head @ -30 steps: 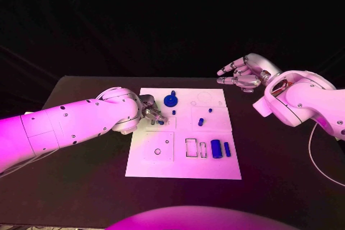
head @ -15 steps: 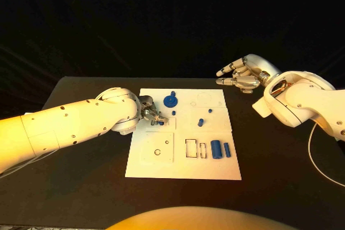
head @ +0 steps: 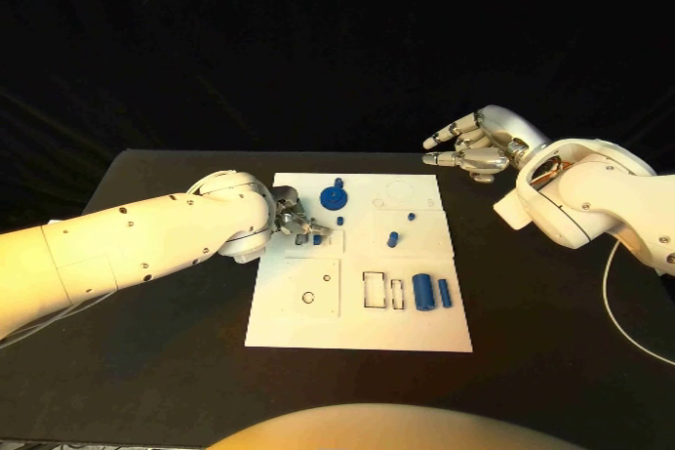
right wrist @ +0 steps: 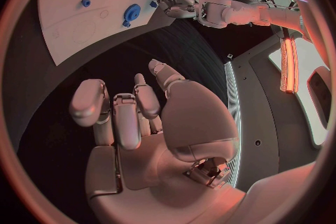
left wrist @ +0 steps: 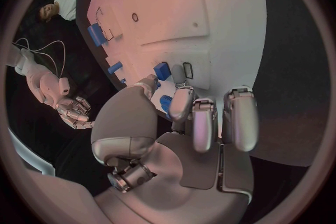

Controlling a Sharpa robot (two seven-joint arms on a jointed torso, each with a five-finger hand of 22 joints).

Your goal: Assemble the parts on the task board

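Note:
The white task board (head: 360,323) lies mid-table. My left hand (head: 297,223) hovers low over its left middle; in the left wrist view the thumb and fingers hold nothing, with a blue block (left wrist: 162,71) lying beside a slot just ahead. A blue gear (head: 334,197) sits near the board's far edge, small blue pegs (head: 394,239) in the middle, and two blue cylinders (head: 423,291) at the right. My right hand (head: 476,143) hangs above the table's far right, off the board, fingers apart and holding nothing.
Outlined rectangular slots (head: 375,288) lie left of the cylinders, and a round hole (head: 308,297) sits in the board's near left panel. Black table (head: 155,352) surrounds the board on all sides. The right wrist view shows the gear (right wrist: 131,11) and my left hand (right wrist: 183,3).

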